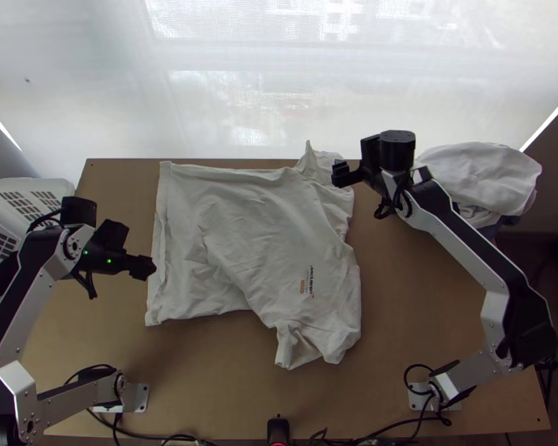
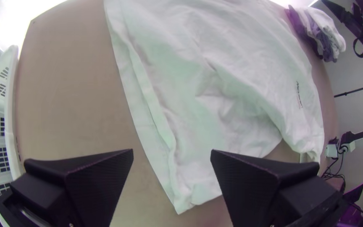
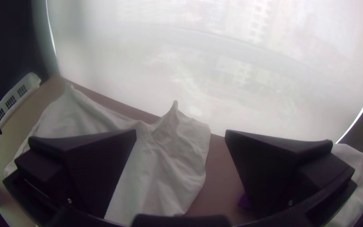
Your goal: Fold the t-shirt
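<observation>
The white t-shirt [image 1: 242, 230] lies spread but wrinkled on the table, its hem towards the left and small printed lettering near its right side. One corner is bunched at the near edge, another at the far edge. My left gripper [image 1: 149, 267] is above the hem edge; in the left wrist view this gripper [image 2: 172, 155] stands open over the shirt [image 2: 181, 84]. Beside the shirt's far right corner is my right gripper [image 1: 341, 175]. In the right wrist view, that gripper [image 3: 180, 136] is open, with the shirt [image 3: 156, 168] below and nothing between the fingers.
A white plastic basket [image 1: 33, 195] stands at the table's left edge. A pile of white and dark cloth [image 1: 480, 178] sits at the far right. Bare table [image 1: 420, 297] lies right of the shirt, and a strip of it runs along the near side.
</observation>
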